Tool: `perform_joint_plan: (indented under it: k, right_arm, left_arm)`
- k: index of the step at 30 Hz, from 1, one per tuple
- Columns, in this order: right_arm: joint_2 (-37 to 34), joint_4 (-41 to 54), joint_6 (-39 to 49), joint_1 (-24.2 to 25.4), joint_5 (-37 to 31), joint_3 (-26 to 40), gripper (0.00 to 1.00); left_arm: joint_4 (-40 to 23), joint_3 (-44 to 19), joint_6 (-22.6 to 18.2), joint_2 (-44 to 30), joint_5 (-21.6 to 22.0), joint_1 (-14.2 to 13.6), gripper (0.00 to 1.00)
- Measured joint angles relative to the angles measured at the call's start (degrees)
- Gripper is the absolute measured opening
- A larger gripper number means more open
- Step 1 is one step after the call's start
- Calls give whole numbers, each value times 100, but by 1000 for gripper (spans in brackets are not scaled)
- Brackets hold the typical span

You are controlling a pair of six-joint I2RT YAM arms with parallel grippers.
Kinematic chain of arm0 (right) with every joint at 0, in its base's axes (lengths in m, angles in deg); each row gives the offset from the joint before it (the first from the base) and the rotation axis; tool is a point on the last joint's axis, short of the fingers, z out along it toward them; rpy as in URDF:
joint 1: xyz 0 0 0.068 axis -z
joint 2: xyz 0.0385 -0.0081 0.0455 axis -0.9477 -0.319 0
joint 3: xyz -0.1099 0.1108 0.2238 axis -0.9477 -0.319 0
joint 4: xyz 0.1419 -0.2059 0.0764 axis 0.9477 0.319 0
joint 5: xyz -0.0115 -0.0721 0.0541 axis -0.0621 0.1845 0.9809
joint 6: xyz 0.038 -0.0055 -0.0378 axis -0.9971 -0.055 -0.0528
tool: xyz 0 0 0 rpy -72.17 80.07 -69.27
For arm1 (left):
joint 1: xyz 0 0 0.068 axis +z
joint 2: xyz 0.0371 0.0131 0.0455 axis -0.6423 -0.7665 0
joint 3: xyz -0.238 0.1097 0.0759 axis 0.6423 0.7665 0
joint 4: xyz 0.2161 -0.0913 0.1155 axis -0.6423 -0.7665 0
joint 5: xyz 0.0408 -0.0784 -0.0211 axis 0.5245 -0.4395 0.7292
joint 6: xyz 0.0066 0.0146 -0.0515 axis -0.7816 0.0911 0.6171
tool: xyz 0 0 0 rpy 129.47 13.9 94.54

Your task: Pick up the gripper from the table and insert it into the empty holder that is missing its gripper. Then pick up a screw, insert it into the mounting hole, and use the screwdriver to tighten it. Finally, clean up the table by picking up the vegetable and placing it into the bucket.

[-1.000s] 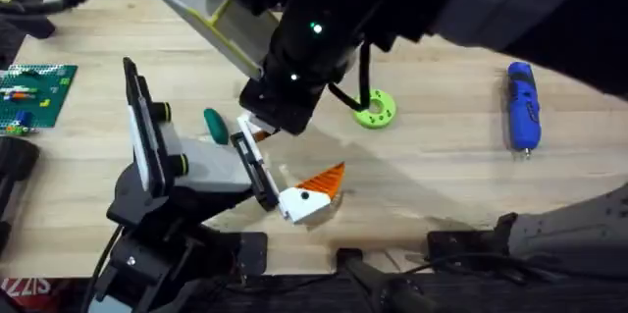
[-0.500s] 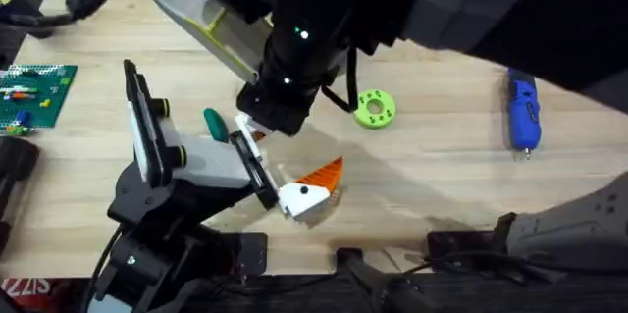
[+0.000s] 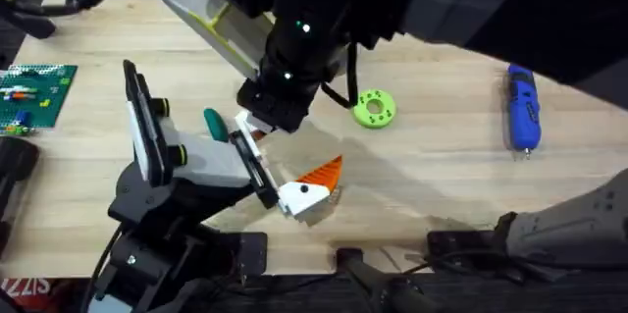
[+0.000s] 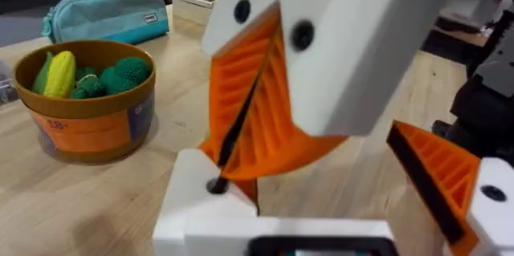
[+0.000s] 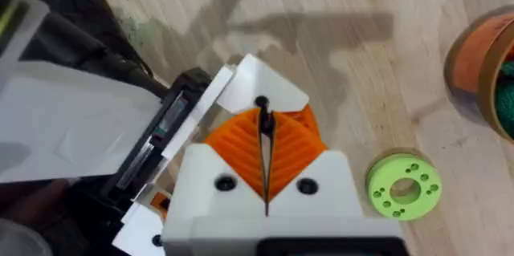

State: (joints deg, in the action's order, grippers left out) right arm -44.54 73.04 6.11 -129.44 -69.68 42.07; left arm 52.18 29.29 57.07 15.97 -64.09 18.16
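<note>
My right gripper point(image 5: 263, 119) is shut, its orange pads pinching a thin dark screw point(image 4: 239, 128). In the overhead view it point(image 3: 259, 125) comes in from the upper right. The screw's tip touches a hole in the white finger point(image 4: 205, 204) of my left gripper point(image 3: 283, 181), which stands open with the right gripper between its fingers. The teal-green vegetable point(image 3: 214, 124) lies on the table just left of the right gripper. Far to the right lies the blue screwdriver point(image 3: 521, 107). An orange-brown bucket point(image 4: 84, 123) holds several vegetables.
A lime-green ring with holes point(image 3: 374, 108) lies right of the grippers. A green board point(image 3: 31, 92) sits at the table's left edge. A teal pouch point(image 4: 108, 11) lies behind the bucket. The right arm hangs dark and large over the table's back.
The right gripper has shifted slightly up and left with the screw. The left gripper has barely moved.
</note>
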Motion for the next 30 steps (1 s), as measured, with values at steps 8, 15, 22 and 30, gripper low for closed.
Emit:
perform_joint_plan:
  k: [8, 15, 22, 30]
  right_arm:
    - [-1, -8, 0, 0, -1, 0, 11]
    - [0, -88, -1, 1, -1, 0, 11]
    - [-5, -290, -2, 9, 19, 0, 11]
    - [-63, -382, -5, 9, 43, 0, 11]
  left_arm:
    - [0, 0, 0, -1, 16, 0, 984]
    - [0, 0, -2, -1, 44, 0, 984]
    - [4, 0, -37, 0, 30, -2, 984]
    - [2, 0, -42, 0, 7, -2, 984]
